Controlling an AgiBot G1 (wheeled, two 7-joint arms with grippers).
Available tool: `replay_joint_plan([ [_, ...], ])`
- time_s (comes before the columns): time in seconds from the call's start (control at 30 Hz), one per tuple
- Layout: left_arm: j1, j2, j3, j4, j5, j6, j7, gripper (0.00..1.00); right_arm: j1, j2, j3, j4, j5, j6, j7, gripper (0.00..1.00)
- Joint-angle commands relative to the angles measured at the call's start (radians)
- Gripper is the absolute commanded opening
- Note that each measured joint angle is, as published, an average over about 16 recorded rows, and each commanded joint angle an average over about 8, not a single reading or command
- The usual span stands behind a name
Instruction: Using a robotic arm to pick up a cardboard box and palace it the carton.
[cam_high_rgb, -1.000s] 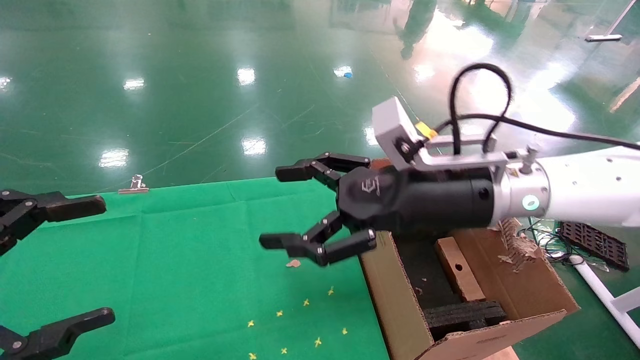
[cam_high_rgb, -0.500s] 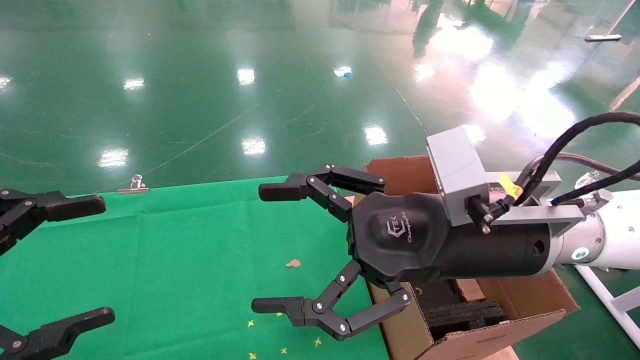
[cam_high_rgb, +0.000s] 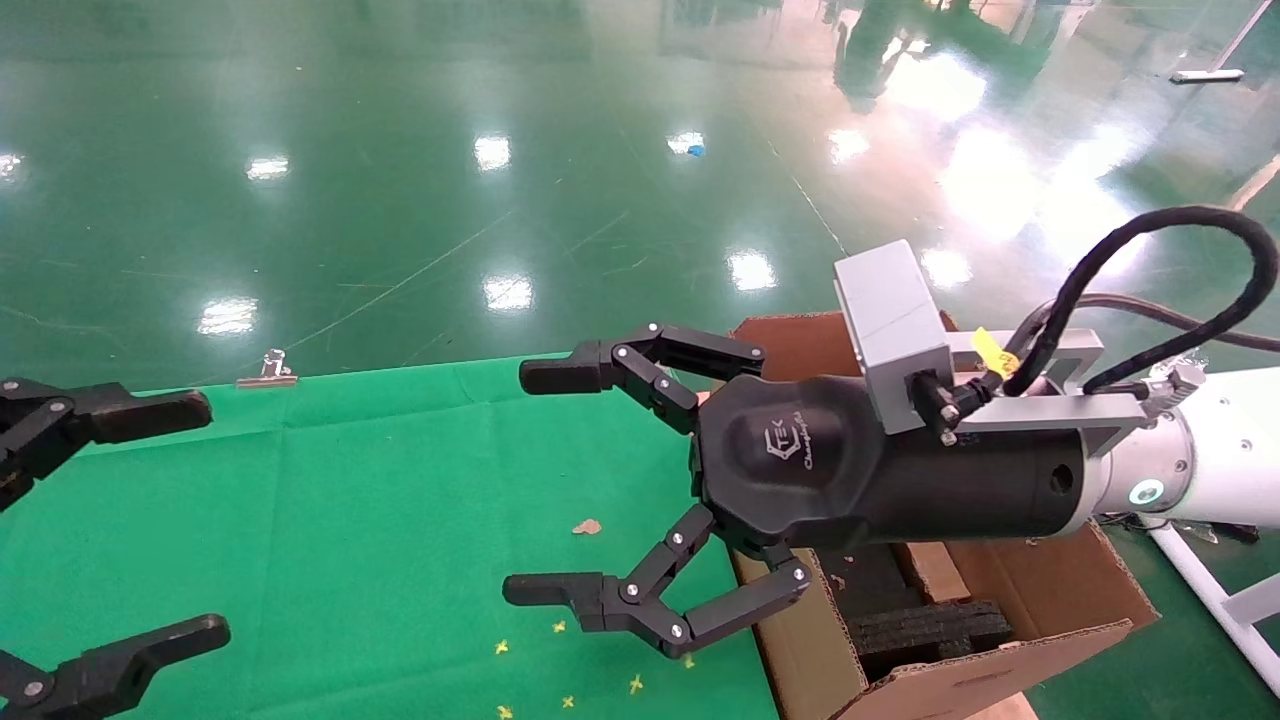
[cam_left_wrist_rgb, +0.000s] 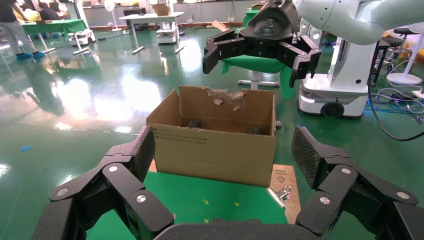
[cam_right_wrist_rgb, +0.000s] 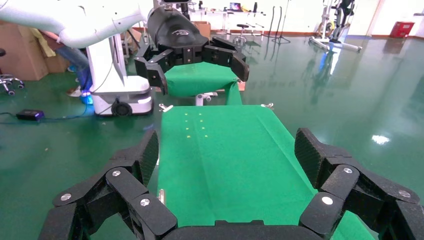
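The carton (cam_high_rgb: 1000, 670) stands open at the right end of the green cloth (cam_high_rgb: 380, 500), with black foam inserts (cam_high_rgb: 925, 632) inside. A light brown slab (cam_high_rgb: 930, 570), seemingly the cardboard box, lies in it, mostly hidden under my right gripper's body. The robotic arm's right gripper (cam_high_rgb: 535, 482) hangs over the carton's left wall, pointing left, open and holding nothing. From the left wrist it (cam_left_wrist_rgb: 260, 55) shows above the carton (cam_left_wrist_rgb: 215, 145). My left gripper (cam_high_rgb: 180, 520) is parked open at the far left edge. Both wrist views show empty jaws: left gripper (cam_left_wrist_rgb: 224, 150), right gripper (cam_right_wrist_rgb: 227, 150).
A metal binder clip (cam_high_rgb: 267, 372) holds the cloth's far edge and another clip (cam_left_wrist_rgb: 280, 192) lies by the carton. Small yellow marks (cam_high_rgb: 560, 660) and a cardboard scrap (cam_high_rgb: 586, 526) dot the cloth. A white pipe (cam_high_rgb: 1210, 600) runs along the floor on the right.
My right gripper has rolled and drawn back toward me over the carton's left wall, hiding more of the brown slab. The left gripper stayed still.
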Motion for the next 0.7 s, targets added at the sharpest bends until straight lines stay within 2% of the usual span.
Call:
replay_joint_plan([
  [0.03,0.0,0.0,0.0,0.0,0.0,0.0,0.0,1.0,0.003,0.0,-0.003,-0.002,-0.002,0.001,0.001,1.0],
  [0.7,0.0,0.0,0.0,0.0,0.0,0.0,0.0,1.0,0.014,-0.002,-0.014,-0.009,-0.008,0.003,0.004,1.0],
])
